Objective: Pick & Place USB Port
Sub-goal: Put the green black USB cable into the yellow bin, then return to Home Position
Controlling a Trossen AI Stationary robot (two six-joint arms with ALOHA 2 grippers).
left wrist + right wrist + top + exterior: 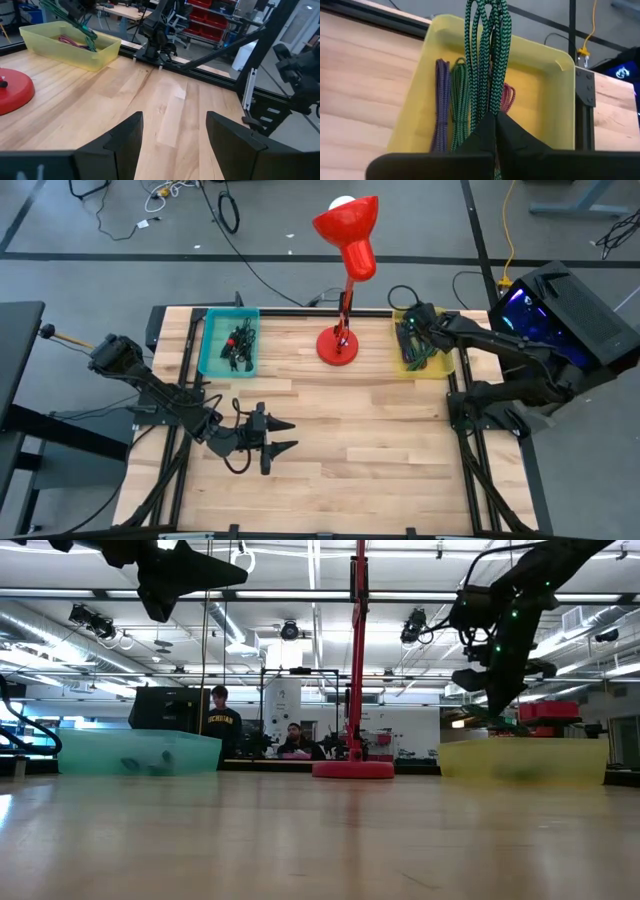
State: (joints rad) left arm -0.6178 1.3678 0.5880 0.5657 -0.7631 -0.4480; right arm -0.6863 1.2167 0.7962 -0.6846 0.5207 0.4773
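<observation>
Pinching a looped green-and-black braided cable (487,55), your right gripper (496,122) holds it above the yellow bin (560,100) at the table's far right edge, where purple, green and red braided cables lie. Your left gripper (283,437), jaws spread and empty, hovers over bare, smooth wood planks (380,440) with open room around. The teal bin (212,345) holds dark cables beside the red lamp's round base (338,346).

Green-black braided cable (487,55), looped, hanging over yellow bin (555,105), pinched at bottom.
</observation>
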